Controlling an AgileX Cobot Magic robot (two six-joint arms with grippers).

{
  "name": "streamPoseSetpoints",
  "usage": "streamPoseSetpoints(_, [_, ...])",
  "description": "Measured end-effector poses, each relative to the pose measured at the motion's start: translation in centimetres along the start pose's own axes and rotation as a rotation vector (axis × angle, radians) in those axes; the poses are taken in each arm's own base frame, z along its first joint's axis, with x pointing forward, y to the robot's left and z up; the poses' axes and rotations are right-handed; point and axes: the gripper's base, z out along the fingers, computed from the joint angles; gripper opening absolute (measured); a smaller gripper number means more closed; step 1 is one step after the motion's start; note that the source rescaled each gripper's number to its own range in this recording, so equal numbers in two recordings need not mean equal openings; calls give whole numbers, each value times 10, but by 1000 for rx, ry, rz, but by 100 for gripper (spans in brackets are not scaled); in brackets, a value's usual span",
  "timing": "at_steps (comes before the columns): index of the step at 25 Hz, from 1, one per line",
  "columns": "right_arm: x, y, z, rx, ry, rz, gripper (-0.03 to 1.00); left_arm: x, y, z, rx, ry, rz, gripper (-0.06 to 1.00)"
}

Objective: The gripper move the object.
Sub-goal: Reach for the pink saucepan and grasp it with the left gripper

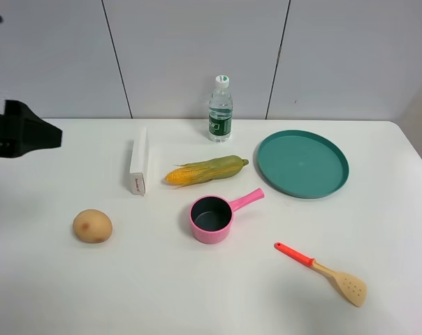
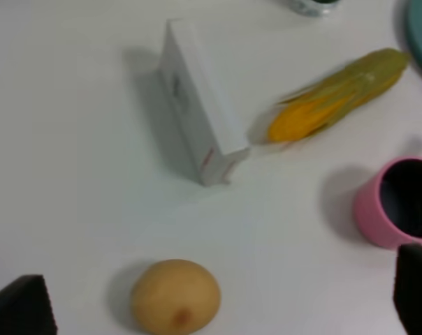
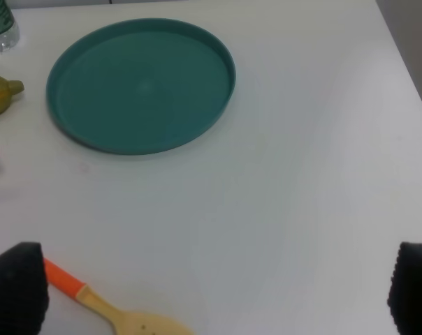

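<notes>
While upright — pink saucepan (image 1: 208,236), dark inside

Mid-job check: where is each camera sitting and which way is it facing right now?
Exterior high: mounted high, facing table and back wall; left arm at edge.
Left wrist: down on potato, box, saucepan; left fingers show.
Right wrist: down on plate, spatula; right fingers show.
Both wrist views catch the corn.
</notes>
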Motion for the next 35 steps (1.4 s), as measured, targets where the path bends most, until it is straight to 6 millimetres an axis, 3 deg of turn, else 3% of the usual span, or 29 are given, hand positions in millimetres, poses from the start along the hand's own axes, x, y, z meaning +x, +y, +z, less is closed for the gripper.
streamPoseSetpoints(11, [0, 0, 0, 0, 0, 0, 100, 0, -73, 54, 224, 86, 138, 98])
streamPoseSetpoints(20, [0, 0, 0, 0, 0, 0, 100, -2, -118, 104, 271, 169, 300, 98])
streamPoseSetpoints(28, [0, 0, 0, 0, 0, 0, 100, 4, -127, 162, 211, 256, 391, 98])
streamPoseSetpoints(35, [0, 0, 0, 0, 0, 0, 100, 16, -126, 196, 181, 268, 440, 98])
